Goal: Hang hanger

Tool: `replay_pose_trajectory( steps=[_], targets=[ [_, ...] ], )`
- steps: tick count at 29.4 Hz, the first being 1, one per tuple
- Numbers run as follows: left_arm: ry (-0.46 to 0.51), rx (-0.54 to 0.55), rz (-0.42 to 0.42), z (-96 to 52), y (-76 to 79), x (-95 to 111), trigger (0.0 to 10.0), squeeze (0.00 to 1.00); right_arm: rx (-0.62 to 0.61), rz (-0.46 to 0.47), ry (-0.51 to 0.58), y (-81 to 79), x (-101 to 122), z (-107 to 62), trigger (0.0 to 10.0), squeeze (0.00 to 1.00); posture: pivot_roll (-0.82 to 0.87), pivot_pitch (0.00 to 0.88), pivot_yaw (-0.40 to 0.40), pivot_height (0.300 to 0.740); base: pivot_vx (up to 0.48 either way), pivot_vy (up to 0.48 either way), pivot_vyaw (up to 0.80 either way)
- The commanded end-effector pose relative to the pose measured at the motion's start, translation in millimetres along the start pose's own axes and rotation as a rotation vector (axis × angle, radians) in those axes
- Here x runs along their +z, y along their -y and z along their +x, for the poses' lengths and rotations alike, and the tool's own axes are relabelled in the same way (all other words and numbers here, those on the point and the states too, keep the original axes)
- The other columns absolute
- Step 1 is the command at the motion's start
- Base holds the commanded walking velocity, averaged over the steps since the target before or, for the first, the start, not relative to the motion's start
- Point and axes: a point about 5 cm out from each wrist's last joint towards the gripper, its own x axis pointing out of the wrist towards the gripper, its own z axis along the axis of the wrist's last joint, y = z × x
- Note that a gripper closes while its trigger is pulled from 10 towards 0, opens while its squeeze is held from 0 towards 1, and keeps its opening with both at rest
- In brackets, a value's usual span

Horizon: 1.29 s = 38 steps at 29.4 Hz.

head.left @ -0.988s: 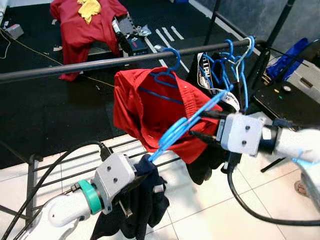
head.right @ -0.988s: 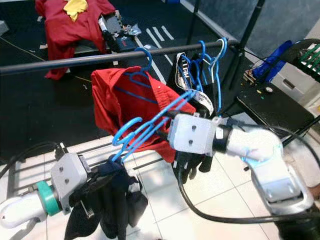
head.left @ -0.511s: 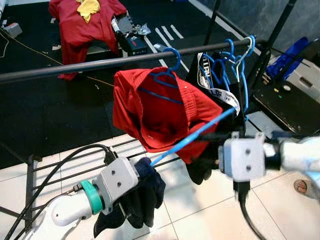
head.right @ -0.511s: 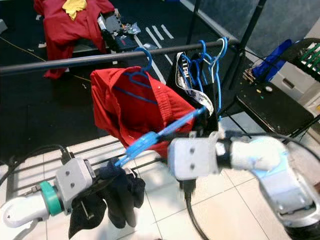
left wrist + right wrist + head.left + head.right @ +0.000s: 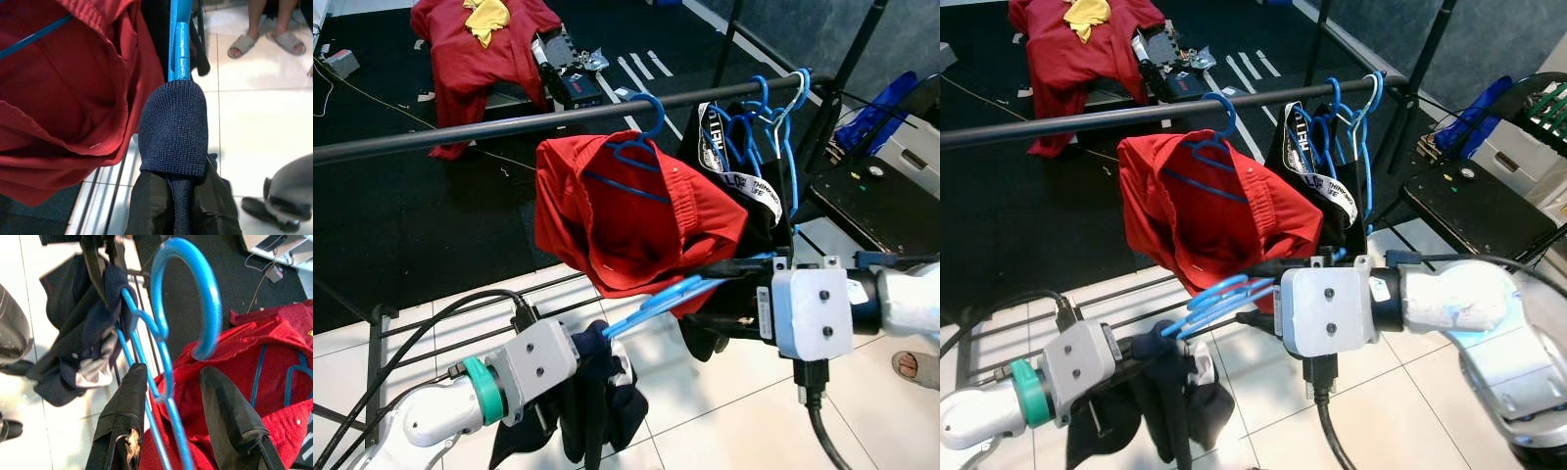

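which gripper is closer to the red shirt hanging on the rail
Right. The right gripper sits just below the red shirt hem, open around the blue hanger; the left gripper is lower, apart.

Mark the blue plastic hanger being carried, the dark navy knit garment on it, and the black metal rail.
blue plastic hanger (image 5: pixel 208 298), right wrist view, on its hook.
dark navy knit garment (image 5: pixel 172 128), left wrist view, on the knit cuff.
black metal rail (image 5: pixel 460 134), left eye view, on the bare bar.

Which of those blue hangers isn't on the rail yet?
The blue hanger carrying the dark navy garment, held by the left gripper below the red shirt; the others hook over the rail.
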Motion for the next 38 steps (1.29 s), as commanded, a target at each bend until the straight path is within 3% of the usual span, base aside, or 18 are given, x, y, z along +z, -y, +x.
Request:
replay_pose_trajectory(
  steps=[1,3,5,9,13,14,15,17,26,31,34,35,37,38],
  targets=[
    [-0.011,-0.03,0.047,-0.6,3.7,-3,0.0,0.0,0.042,-0.006,0.006,-2.7,1,0.0,10.0,0.0,-0.09,0.129,0.058,0.74,0.0,0.0,0.0],
    [-0.011,-0.03,0.047,-0.6,3.7,-3,0.0,0.0,0.042,-0.006,0.006,-2.7,1,0.0,10.0,0.0,-0.09,0.129,0.058,0.74,0.0,0.0,0.0],
    [-0.043,-0.046,0.125,-0.7,4.3,-9,0.0,0.0,0.132,0.042,0.007,-12.9,-4,1.7,10.0,0.0,-0.09,0.129,0.048,0.74,0.0,0.0,0.0],
    [-0.055,-0.064,0.162,-1.4,6.2,-11,0.0,0.0,0.166,0.079,0.005,-20.5,-12,6.9,10.0,0.0,-0.09,0.13,0.046,0.74,0.0,0.0,0.0],
    [-0.07,-0.09,0.196,-4.7,9.8,-15,0.0,0.0,0.143,0.141,0.012,-33.0,-30,26.6,10.0,0.0,-0.08,0.131,0.041,0.74,0.0,0.0,0.0],
    [-0.076,-0.097,0.203,-6.6,11.1,-17,0.0,0.0,0.126,0.157,0.013,-40.8,-40,39.0,10.0,0.0,-0.07,0.131,0.041,0.74,0.0,0.0,0.0],
    [-0.076,-0.097,0.203,-6.6,11.1,-17,0.0,0.0,0.126,0.157,0.013,-40.8,-40,39.0,10.0,0.0,-0.07,0.131,0.041,0.74,0.0,0.0,0.0],
    [-0.084,-0.102,0.208,-8.5,11.4,-20,0.0,0.0,0.14,0.169,0.004,-59.3,-55,58.6,10.0,0.0,-0.06,0.132,0.04,0.74,0.0,0.0,0.0],
    [-0.089,-0.137,0.259,-11.0,8.4,-23,0.0,0.0,0.138,0.106,-0.01,-66.1,-68,80.3,10.0,0.0,-0.04,0.139,0.043,0.74,0.0,0.0,0.0],
    [-0.085,-0.147,0.293,-11.0,5.3,-23,0.0,0.0,0.092,0.122,0.052,-69.3,-66,101.3,10.0,0.0,-0.03,0.143,0.041,0.74,0.0,0.0,0.0],
    [-0.08,-0.146,0.296,-10.9,5.6,-23,0.0,0.0,0.077,0.118,0.067,-69.0,-66,105.5,10.0,0.0,-0.03,0.143,0.04,0.74,0.0,0.0,0.0],
    [-0.077,-0.146,0.296,-10.3,5.9,-23,0.0,0.0,0.073,0.125,0.074,-70.0,-67,107.5,4.4,0.0,-0.03,0.143,0.038,0.74,0.0,0.0,0.0],
    [-0.075,-0.146,0.296,-9.9,6.1,-22,0.0,0.0,0.072,0.131,0.078,-70.8,-67,108.6,4.4,0.0,-0.03,0.143,0.038,0.74,0.0,0.0,0.0],
    [-0.072,-0.144,0.295,-9.2,6.0,-22,0.0,0.0,0.073,0.148,0.085,-72.5,-68,109.8,4.0,0.0,-0.03,0.143,0.037,0.74,0.0,0.0,0.0]
  ],
)
